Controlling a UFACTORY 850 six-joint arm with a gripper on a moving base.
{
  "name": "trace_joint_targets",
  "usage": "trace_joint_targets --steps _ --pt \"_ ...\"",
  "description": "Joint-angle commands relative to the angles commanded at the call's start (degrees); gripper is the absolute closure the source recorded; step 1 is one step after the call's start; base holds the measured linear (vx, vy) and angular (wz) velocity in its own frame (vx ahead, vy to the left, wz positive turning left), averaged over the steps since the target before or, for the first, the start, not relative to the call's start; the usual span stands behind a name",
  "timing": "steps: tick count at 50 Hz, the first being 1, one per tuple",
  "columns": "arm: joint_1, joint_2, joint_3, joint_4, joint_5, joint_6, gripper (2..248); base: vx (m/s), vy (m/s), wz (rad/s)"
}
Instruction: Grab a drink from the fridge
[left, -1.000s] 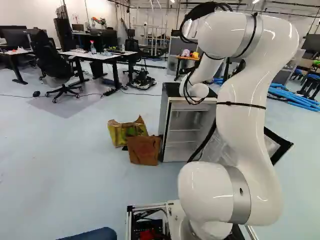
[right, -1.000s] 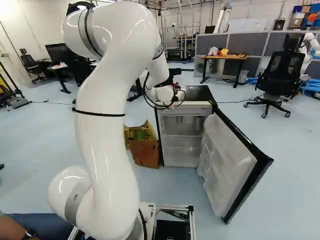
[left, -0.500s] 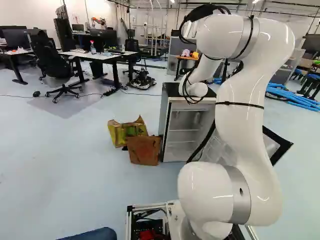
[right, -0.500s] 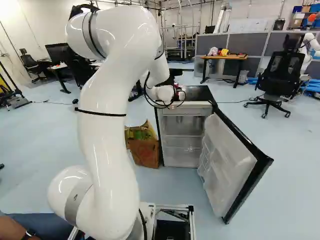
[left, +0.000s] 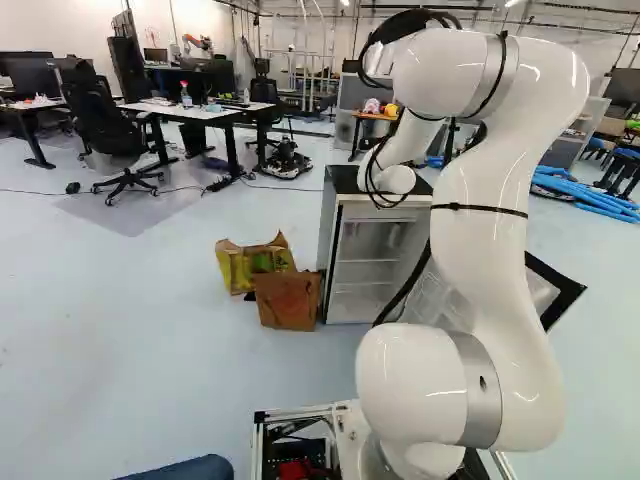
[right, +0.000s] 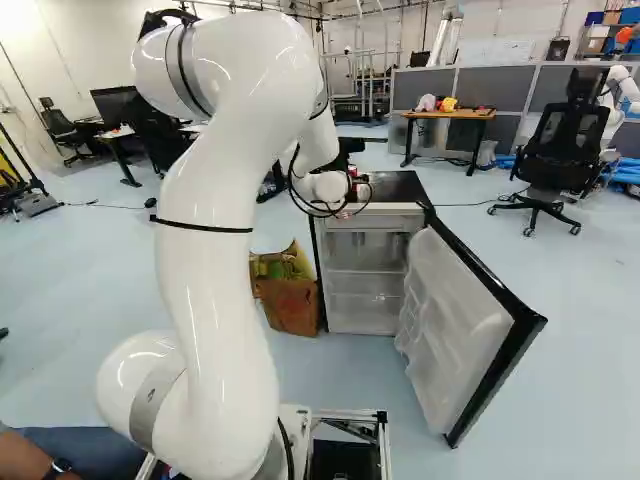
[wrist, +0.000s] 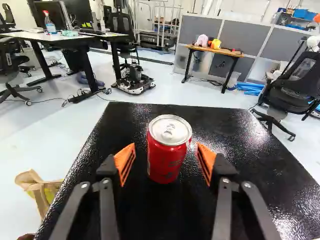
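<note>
Beyond the white wrist in the right base view, only a small part of my gripper (right: 353, 184) shows, over the fridge top (right: 398, 186). In the wrist view the gripper (wrist: 166, 151) has its orange-padded fingers apart, one on either side of a red drink can (wrist: 166, 162), with a gap visible on both sides. The can stands upright on the black fridge top (wrist: 225, 125). Below, the fridge (left: 368, 262) has its door (right: 455, 330) swung wide, showing pale shelves inside.
Beside the fridge on the floor stand a yellow bag (left: 240, 265) and a brown bag (left: 288, 300). The open door juts toward the base. Farther back are a wooden desk (right: 450, 114), an office chair (right: 560, 150) and another robot (right: 622, 88).
My arm's upper part has shifted slightly, to the right in the right base view, and then held nearly still. The base, fridge and door have not moved.
</note>
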Motion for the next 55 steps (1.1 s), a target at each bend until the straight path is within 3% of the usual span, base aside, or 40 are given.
trace_joint_targets --steps 3,4,8,9,55 --pt "0.0 0.0 0.0 0.0 0.0 0.0 71 0.0 0.0 0.0" --pt "0.0 0.0 0.0 0.0 0.0 0.0 34 0.0 0.0 0.0" --pt "0.0 0.0 0.1 0.0 0.0 0.0 34 0.0 0.0 0.0" --pt "0.0 0.1 0.1 0.0 0.0 0.0 4 0.0 0.0 0.0" --pt "-1.6 10.6 13.6 0.0 0.0 0.0 3 0.0 0.0 0.0"
